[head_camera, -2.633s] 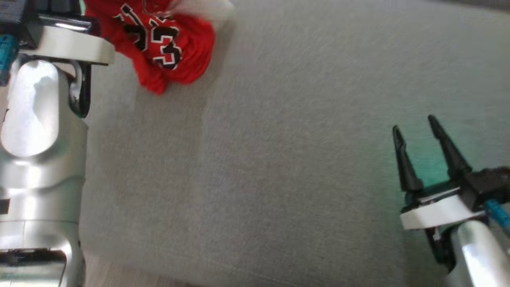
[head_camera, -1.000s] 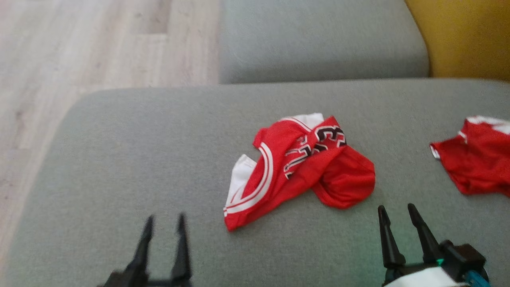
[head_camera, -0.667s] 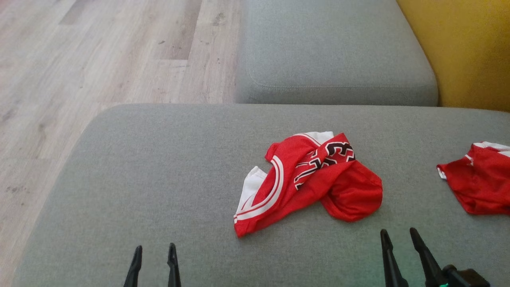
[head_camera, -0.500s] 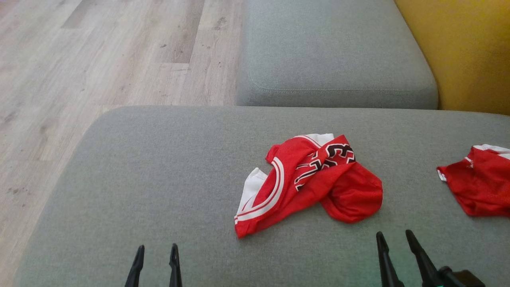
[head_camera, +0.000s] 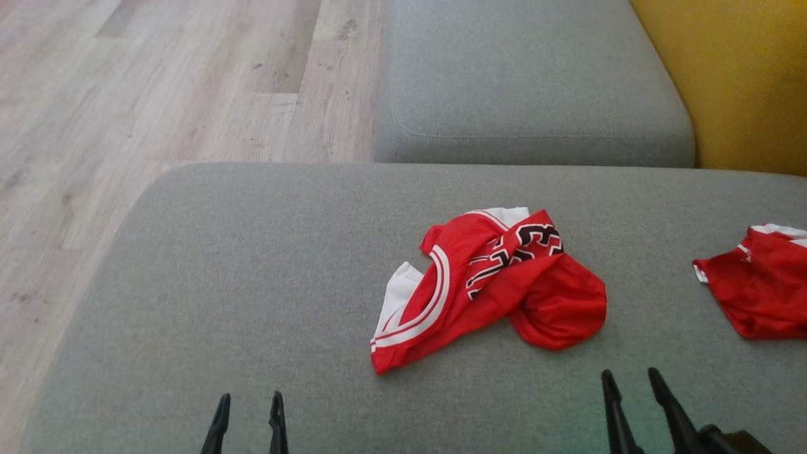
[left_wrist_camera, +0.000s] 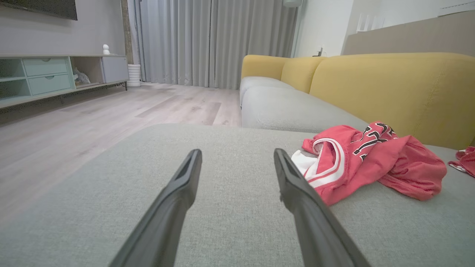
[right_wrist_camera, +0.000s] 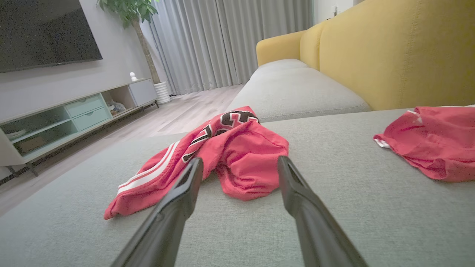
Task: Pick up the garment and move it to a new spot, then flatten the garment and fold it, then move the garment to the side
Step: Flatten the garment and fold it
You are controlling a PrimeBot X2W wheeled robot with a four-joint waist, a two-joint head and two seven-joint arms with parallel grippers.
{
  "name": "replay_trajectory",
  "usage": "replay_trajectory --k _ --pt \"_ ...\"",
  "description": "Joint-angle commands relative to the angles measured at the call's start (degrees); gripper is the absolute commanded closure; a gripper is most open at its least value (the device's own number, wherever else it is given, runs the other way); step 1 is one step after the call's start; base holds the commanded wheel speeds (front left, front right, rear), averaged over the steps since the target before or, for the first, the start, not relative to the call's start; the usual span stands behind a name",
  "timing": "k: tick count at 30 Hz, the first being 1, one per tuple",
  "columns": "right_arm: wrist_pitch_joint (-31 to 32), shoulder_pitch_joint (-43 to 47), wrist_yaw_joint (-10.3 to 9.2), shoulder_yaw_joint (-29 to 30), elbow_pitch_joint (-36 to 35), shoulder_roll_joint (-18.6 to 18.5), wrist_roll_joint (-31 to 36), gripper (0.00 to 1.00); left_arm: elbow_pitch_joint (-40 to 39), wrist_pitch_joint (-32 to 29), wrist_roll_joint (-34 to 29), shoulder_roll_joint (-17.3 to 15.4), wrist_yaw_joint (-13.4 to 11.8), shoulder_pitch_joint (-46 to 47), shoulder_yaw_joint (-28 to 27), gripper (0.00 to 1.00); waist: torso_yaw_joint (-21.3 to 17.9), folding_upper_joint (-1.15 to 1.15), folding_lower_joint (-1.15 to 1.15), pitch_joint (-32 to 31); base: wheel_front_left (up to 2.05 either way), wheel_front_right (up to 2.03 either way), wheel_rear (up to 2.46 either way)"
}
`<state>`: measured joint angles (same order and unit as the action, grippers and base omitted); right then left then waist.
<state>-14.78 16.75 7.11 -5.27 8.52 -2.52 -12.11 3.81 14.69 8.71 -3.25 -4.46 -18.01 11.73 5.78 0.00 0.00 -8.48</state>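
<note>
A crumpled red garment (head_camera: 488, 287) with white trim and black numbers lies in a heap near the middle of the grey sofa cushion (head_camera: 252, 284). The same garment (left_wrist_camera: 367, 161) shows to the right of the fingers in the left wrist view, and the garment (right_wrist_camera: 222, 155) sits just beyond the fingertips in the right wrist view. My left gripper (head_camera: 249, 400) is open at the bottom edge, well left of the heap. My right gripper (head_camera: 630, 377) is open just in front of the heap's right lobe, touching nothing. Both hold nothing.
A second red garment (head_camera: 756, 287) lies at the cushion's right edge. Another grey seat cushion (head_camera: 529, 82) lies beyond, with the yellow sofa back (head_camera: 731, 75) on the right. Wooden floor (head_camera: 126, 113) drops off past the cushion's left and far-left edges. A TV cabinet (left_wrist_camera: 48, 78) stands across the room.
The head camera has swung from a close view of the cushion to a steadier view of the whole heap. The left gripper has sunk toward the bottom edge. The garment lies unmoved over the last second.
</note>
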Motion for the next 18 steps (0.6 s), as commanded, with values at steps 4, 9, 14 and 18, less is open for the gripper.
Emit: replay_trajectory --k 4,9,14,18 --pt "-0.2 -2.2 0.37 -0.4 -1.5 -0.4 -0.4 0.00 1.1 0.3 1.6 0.4 1.5 5.8 1.2 0.00 -0.3 0.00 0.00 1.7 0.00 0.00 0.00" --pt "-0.2 -4.5 0.37 -1.3 -1.4 -0.9 0.1 0.00 8.4 0.3 4.5 0.4 2.8 14.3 5.5 0.00 -2.4 0.00 0.00 5.4 0.00 0.00 0.00" --pt "-0.2 -7.1 0.37 -2.8 -1.1 -2.6 0.2 0.00 20.1 0.3 7.0 0.4 5.3 23.2 10.1 0.00 -5.9 0.00 0.00 9.0 0.00 0.00 0.00" --pt "-0.2 -9.0 0.37 -3.9 -1.1 -3.5 0.1 0.00 32.4 0.3 9.9 0.4 6.7 29.7 13.6 0.00 -9.0 0.00 0.00 12.0 0.00 0.00 0.00"
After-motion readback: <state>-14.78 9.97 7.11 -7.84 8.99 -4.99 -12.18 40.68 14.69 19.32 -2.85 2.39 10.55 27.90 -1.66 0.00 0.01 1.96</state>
